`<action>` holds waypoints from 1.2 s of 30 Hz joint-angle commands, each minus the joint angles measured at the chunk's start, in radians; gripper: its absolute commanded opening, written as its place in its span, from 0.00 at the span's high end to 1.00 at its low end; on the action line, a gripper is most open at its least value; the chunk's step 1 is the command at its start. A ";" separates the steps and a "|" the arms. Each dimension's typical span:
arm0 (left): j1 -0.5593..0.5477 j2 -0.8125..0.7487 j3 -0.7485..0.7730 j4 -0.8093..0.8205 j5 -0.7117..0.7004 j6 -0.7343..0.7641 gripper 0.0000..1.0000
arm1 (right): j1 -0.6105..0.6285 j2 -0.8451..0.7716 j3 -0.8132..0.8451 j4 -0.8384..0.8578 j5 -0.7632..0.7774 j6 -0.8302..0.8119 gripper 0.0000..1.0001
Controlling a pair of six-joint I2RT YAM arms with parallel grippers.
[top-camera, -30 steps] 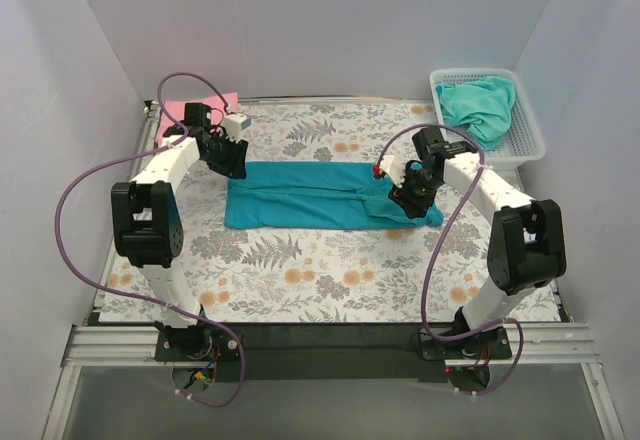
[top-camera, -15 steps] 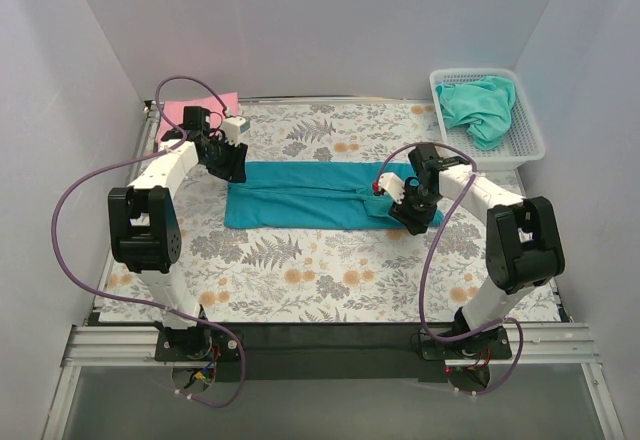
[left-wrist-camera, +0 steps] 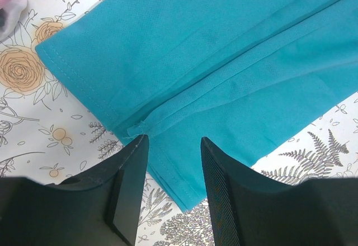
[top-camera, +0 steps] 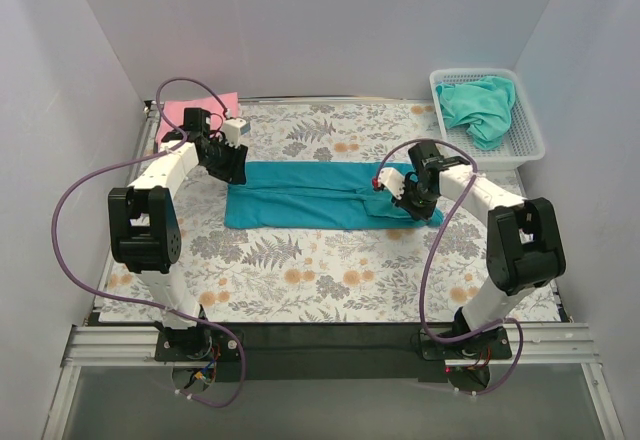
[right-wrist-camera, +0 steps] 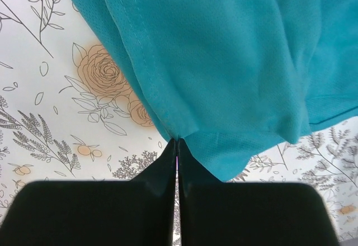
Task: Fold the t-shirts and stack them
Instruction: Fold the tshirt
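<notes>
Bright, even light; soft shadows (wrist views sharp)

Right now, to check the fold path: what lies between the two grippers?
The teal-blue t-shirt, a long folded strip, runs from the left gripper to the right gripper; the top external view shows it.

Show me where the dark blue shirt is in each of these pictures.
Top view: the blue shirt lies flat at the centre.
Left wrist: the shirt fills the upper right.
Right wrist: the shirt fills the top.
Shared landmark: the flowered table cover under it.
</notes>
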 commanded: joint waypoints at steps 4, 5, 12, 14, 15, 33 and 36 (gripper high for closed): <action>0.006 -0.043 0.015 0.018 0.009 0.008 0.60 | 0.007 -0.078 0.110 -0.009 -0.005 0.003 0.99; 0.006 -0.042 0.016 0.018 0.009 0.005 0.60 | 0.006 -0.061 0.152 -0.009 -0.002 0.011 0.99; 0.006 -0.026 0.044 0.019 0.008 -0.003 0.60 | 0.006 0.060 0.311 0.040 0.053 0.045 0.99; 0.006 -0.025 0.046 0.022 -0.001 -0.003 0.60 | 0.003 0.101 0.335 0.074 0.075 0.049 0.99; 0.006 -0.025 0.046 0.024 -0.003 -0.003 0.60 | 0.003 0.118 0.357 0.080 0.086 0.049 0.99; 0.006 -0.012 0.038 0.050 -0.006 -0.033 0.60 | -0.019 0.339 0.517 0.184 0.170 0.178 0.99; 0.006 0.001 0.052 0.048 -0.004 -0.038 0.60 | -0.019 0.350 0.522 0.172 0.182 0.180 0.88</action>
